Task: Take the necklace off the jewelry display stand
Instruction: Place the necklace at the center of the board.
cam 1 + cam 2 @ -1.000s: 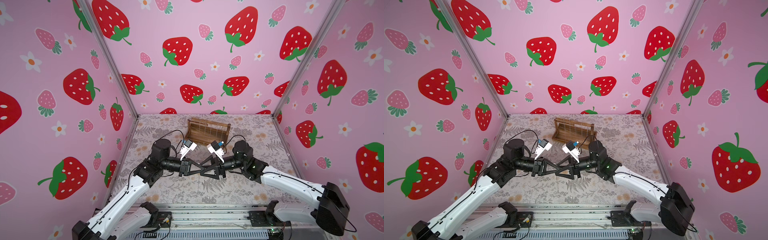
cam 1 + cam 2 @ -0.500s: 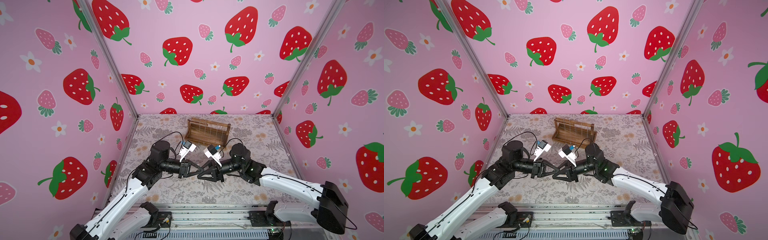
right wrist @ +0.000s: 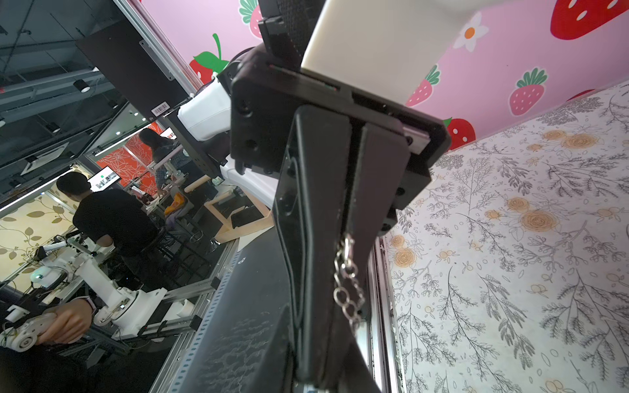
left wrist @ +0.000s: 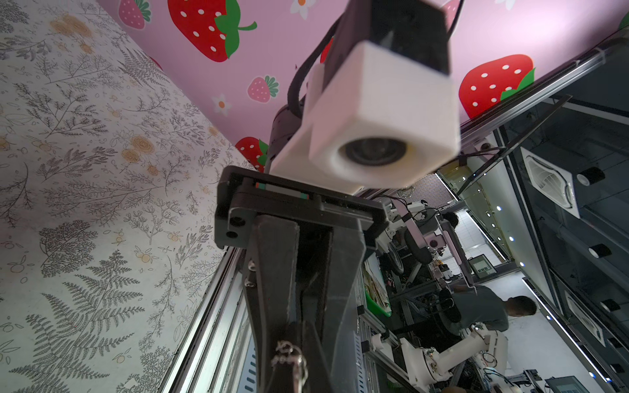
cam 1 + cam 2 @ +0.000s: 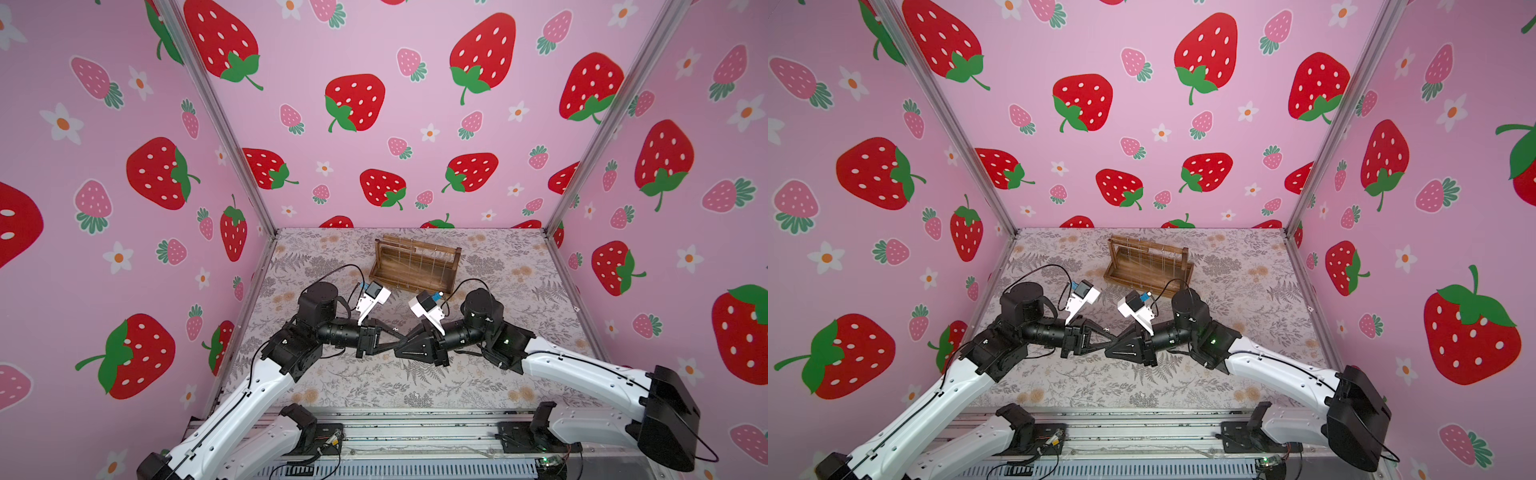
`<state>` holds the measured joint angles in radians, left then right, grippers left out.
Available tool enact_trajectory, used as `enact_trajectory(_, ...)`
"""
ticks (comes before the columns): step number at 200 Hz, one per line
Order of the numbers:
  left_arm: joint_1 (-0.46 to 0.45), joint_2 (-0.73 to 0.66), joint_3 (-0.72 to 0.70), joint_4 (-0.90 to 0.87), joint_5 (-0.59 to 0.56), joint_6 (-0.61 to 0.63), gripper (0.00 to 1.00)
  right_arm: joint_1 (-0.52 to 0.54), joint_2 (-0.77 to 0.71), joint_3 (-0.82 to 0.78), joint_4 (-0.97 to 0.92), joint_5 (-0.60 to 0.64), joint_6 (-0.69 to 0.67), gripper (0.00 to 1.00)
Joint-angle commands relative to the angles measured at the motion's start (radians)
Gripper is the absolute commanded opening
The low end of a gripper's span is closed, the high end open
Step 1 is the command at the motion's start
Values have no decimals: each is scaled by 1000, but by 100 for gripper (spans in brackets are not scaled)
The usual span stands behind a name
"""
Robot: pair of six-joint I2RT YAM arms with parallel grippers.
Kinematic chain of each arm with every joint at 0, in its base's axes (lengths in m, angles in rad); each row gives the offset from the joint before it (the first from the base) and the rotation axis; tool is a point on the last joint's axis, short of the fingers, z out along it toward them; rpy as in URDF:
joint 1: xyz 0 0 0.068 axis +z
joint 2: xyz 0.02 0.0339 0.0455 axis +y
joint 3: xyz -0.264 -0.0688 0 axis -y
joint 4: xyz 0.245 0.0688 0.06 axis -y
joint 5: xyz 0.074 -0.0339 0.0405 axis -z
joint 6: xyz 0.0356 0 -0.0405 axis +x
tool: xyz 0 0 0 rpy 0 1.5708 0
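The jewelry display stand [image 5: 405, 286] [image 5: 1142, 285], a brown wooden frame with thin chains on its bars, stands at the back middle of the table. In front of it my two grippers meet tip to tip above the cloth. My left gripper [image 5: 402, 334] [image 5: 1113, 338] [image 4: 296, 371] is shut on a short silver end of the necklace [image 4: 287, 357] [image 3: 347, 272], which dangles from its tips. My right gripper [image 5: 398, 343] [image 5: 1108, 349] [image 3: 320, 381] has its jaws drawn close around those tips. Whether they pinch the chain is hidden.
Pink strawberry walls [image 5: 353, 104] with aluminium corner posts [image 5: 216, 124] close the table on three sides. A metal rail [image 5: 415, 419] runs along the front edge, where both arm bases sit. The floral cloth [image 5: 519, 291] covers the table.
The right gripper has come in toward the left gripper's tips and narrowed its jaws from wide apart to nearly closed. The left gripper has stayed shut and barely moved.
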<state>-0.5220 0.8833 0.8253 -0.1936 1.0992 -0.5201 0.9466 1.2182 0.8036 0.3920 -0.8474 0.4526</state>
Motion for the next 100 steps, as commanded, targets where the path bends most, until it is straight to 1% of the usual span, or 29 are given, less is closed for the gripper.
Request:
enact_trajectory(1, -6, -26, -10, -22, 17, 3, 1, -2, -19, -11, 0, 51, -8, 0)
enact_trajectory(5, -6, -28, -11, -23, 16, 4, 4, -3, -20, -11, -3, 54, -8, 0)
enact_trajectory(10, -5, -32, -12, -27, 15, 6, 13, -2, -18, -10, -5, 56, -8, 0)
enact_trajectory(22, -5, -39, -13, -33, 8, 9, 27, -2, -17, -7, -12, 62, -12, 0)
enact_trajectory(34, -5, -50, -14, -38, -5, 11, 44, -2, -17, -5, -26, 76, -17, 0)
enact_trajectory(39, -6, -55, -17, -38, -9, 10, 49, -2, -17, -4, -33, 84, -20, 0)
enact_trajectory(46, -5, -64, -15, -36, -16, 5, 52, -2, -17, -2, -48, 99, -23, 0)
enact_trajectory(60, -5, -81, -9, -29, -37, -15, 52, -2, -13, 7, -92, 134, -36, 0)
enact_trajectory(72, -5, -99, 5, -45, -86, -31, 52, -1, -11, 8, -110, 158, -36, 0)
enact_trajectory(100, -5, -121, 56, -180, -219, -7, 52, 2, -10, -1, -120, 186, -31, 0)
